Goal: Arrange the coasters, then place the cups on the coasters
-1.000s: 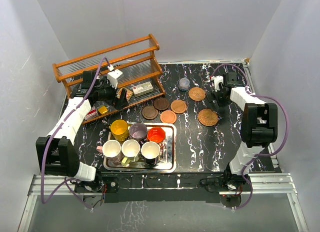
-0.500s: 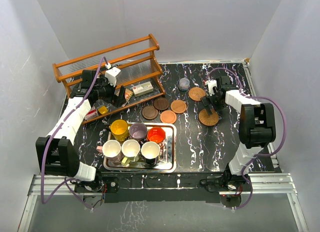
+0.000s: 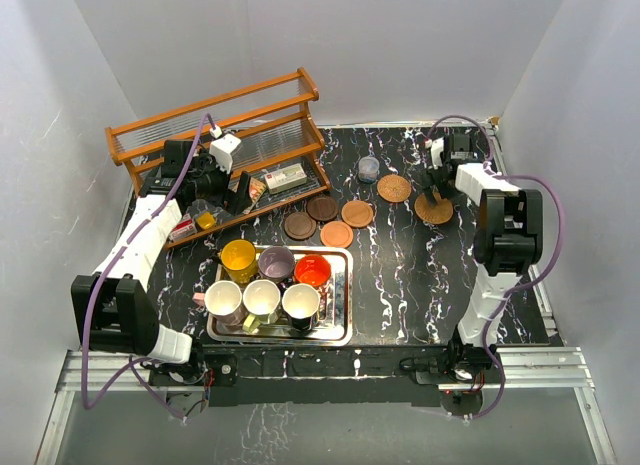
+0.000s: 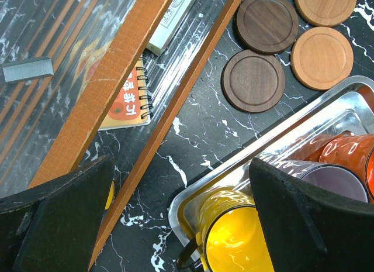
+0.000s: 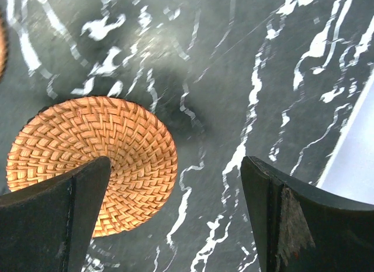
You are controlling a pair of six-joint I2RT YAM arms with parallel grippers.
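Note:
Two woven coasters [image 3: 394, 188] [image 3: 434, 209] lie at the back right. Two dark brown coasters [image 3: 321, 207] [image 3: 299, 225] and two orange-brown ones [image 3: 357, 213] [image 3: 337, 233] sit mid-table. The cups stand on a steel tray [image 3: 330, 335]: yellow [image 3: 239, 255], purple [image 3: 276, 261], red [image 3: 312, 270], pink [image 3: 224, 300], olive [image 3: 261, 298], cream [image 3: 300, 303]. My right gripper [image 3: 437, 190] [image 5: 178, 167] is open low over the table, its left finger overlapping the near edge of a woven coaster [image 5: 87, 161]. My left gripper [image 3: 240, 195] [image 4: 175, 172] is open above the rack's front part, behind the tray's corner [image 4: 234, 172] and the yellow cup [image 4: 245, 243].
A wooden rack [image 3: 220, 135] with a notebook [image 4: 125, 102] and small boxes stands at the back left; its lower rail [image 4: 169, 108] runs just under my left gripper. A small grey-blue pot [image 3: 369, 168] sits behind the coasters. The table's right edge [image 5: 356, 155] is near my right gripper.
My right gripper has swung toward the back right, and the woven coaster has slid with it, up beside the other woven one. The left arm has stayed put.

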